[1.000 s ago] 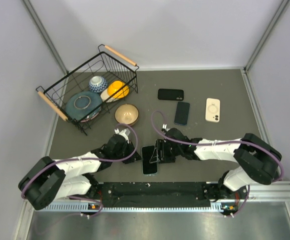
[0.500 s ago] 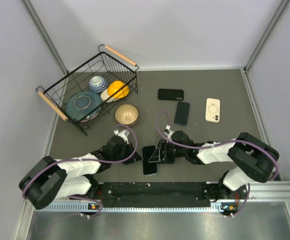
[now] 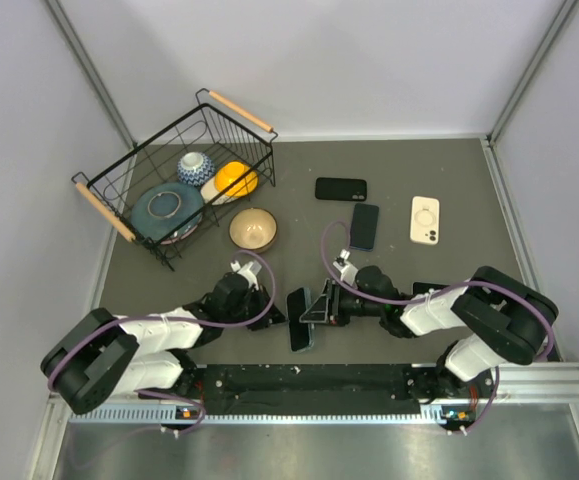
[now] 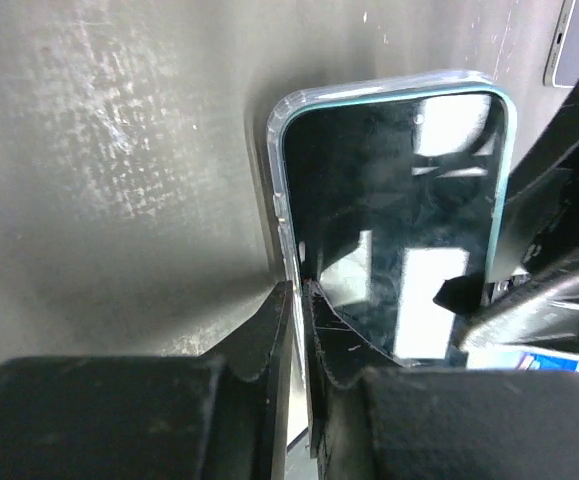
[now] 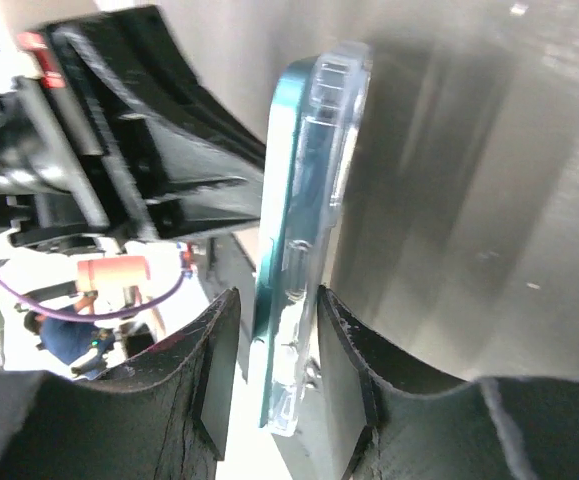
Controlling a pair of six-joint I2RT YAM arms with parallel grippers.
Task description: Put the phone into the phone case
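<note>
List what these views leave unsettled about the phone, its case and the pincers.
- Left wrist view: the near end of the phone and of the phone case is hidden behind the left pincer, so the seating there is unknown.
- Right wrist view: the right pincer straddles the phone's edge; whether its pads press cannot be told at this angle.
- Top view: the phone is too small and crowded by both pincers to judge the fit.

phone (image 4: 394, 220) — near end hidden, behind left gripper (image 4: 299, 292)

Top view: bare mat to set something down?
Free: right of the cream phone case; between the black wire basket and left arm. Crowded: centre front, left gripper and right gripper at the teal phone in clear case.
</note>
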